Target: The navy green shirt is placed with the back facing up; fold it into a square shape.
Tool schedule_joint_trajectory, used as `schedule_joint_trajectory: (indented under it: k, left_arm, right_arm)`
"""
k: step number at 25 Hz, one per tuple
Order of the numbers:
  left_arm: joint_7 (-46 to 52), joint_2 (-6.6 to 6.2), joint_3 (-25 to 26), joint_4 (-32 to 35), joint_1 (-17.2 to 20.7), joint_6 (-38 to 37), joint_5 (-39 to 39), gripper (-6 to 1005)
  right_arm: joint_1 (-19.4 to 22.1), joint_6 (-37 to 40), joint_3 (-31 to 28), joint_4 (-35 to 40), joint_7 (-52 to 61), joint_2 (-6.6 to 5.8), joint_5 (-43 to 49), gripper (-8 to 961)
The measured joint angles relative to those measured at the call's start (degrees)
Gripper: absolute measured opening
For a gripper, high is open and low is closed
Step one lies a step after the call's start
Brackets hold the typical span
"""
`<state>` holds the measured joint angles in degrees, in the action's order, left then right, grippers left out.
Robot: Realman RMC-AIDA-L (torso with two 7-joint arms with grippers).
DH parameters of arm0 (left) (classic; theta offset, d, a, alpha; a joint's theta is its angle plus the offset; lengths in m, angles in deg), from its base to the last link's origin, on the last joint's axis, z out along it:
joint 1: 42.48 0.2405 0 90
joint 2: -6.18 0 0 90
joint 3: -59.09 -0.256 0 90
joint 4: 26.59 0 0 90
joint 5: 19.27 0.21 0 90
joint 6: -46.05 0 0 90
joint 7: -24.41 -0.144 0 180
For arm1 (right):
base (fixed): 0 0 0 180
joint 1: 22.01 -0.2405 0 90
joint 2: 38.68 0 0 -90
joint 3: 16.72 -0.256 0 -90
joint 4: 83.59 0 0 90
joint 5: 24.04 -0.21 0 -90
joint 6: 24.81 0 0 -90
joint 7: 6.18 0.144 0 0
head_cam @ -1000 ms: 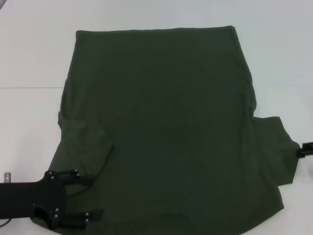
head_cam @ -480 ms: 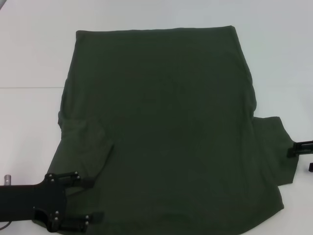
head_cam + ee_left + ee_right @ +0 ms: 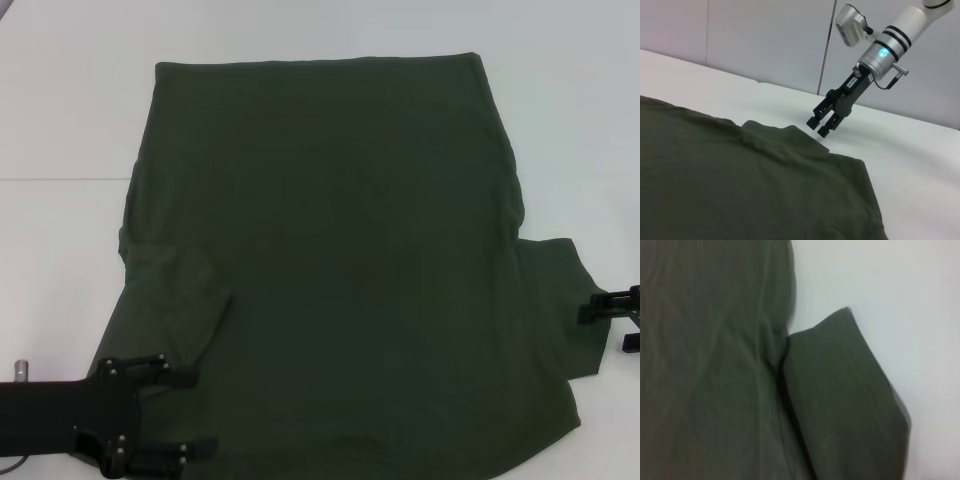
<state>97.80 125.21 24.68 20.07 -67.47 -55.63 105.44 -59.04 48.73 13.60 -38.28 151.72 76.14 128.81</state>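
The navy green shirt point(image 3: 340, 260) lies flat over most of the white table, its hem at the far side. One sleeve is folded in over the body on the left. The other sleeve point(image 3: 565, 305) sticks out on the right and also shows in the right wrist view point(image 3: 845, 405). My left gripper point(image 3: 190, 412) is open over the shirt's near left corner, with nothing between its fingers. At the outer edge of the right sleeve, my right gripper point(image 3: 612, 324) is open just above the cloth. The left wrist view shows the right gripper point(image 3: 819, 126) from across the shirt.
Bare white table point(image 3: 60, 250) borders the shirt on the left, far and right sides. A thin seam point(image 3: 60, 179) crosses the tabletop at the left. Pale wall panels point(image 3: 765, 40) stand behind the table in the left wrist view.
My right gripper has come in from the right edge toward the outstretched sleeve. My left gripper has drawn slightly back toward the near edge. The shirt has not shifted.
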Motion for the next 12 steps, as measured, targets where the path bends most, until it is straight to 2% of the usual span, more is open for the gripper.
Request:
schedule_joint_trajectory:
  k: [12]
  left_arm:
    - [0.0, 0.14, 0.0, 0.0, -0.1, 0.1, 0.0, 876]
  right_arm:
    - [-1.3, -2.2, 0.0, -3.3, -1.0, 0.02, -0.5, 839]
